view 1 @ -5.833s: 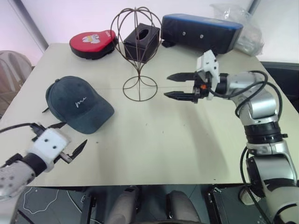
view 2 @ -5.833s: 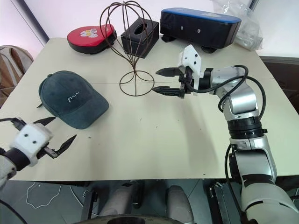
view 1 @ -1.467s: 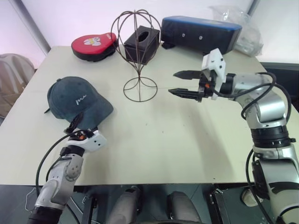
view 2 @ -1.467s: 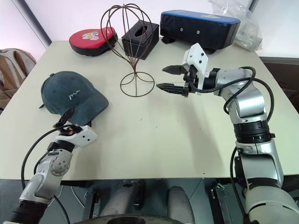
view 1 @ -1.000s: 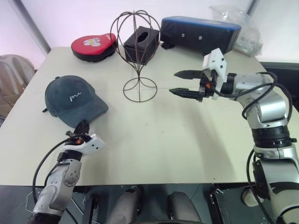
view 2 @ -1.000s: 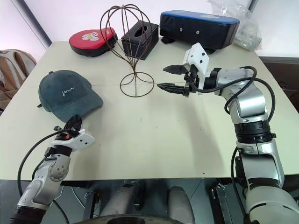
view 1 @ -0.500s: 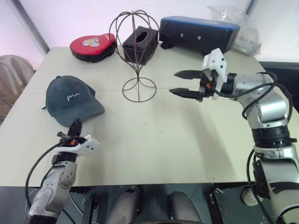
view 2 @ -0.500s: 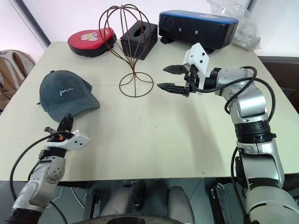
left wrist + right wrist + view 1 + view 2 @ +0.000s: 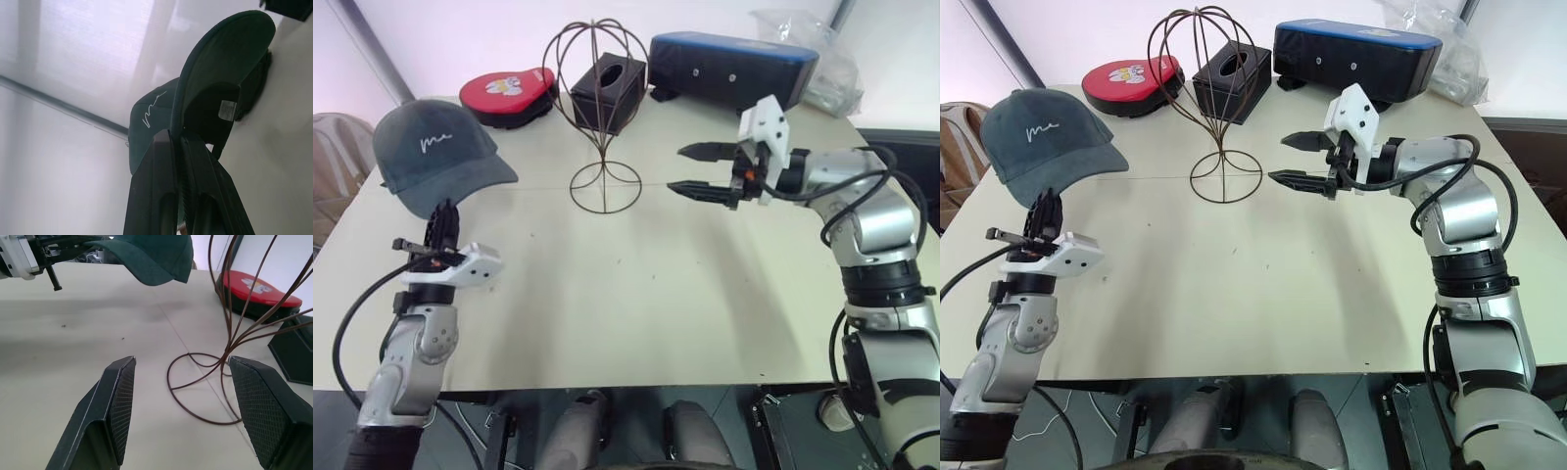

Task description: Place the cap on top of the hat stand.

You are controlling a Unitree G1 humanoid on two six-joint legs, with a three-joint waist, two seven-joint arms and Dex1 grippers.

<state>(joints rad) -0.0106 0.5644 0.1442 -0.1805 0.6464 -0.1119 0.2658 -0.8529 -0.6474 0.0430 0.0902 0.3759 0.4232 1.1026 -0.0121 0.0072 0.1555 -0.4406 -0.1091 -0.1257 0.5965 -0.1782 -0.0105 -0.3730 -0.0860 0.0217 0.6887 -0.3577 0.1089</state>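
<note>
The left gripper (image 9: 437,223), at the lower left of the head view, is clenching the brim of the cap (image 9: 433,155) and holding it in the air at the upper left, clear of the table (image 9: 636,294). The brim is hanging down toward the fingers, the white script facing the camera. The stand (image 9: 600,117) is standing bare at upper centre, well apart from the cap. The right gripper (image 9: 690,168) is hovering just right of the stand's base, its fingers spread wide and holding nothing. Behind the stand are sitting a red case (image 9: 509,94), a black box (image 9: 610,93) and a long dark case (image 9: 734,69).
</note>
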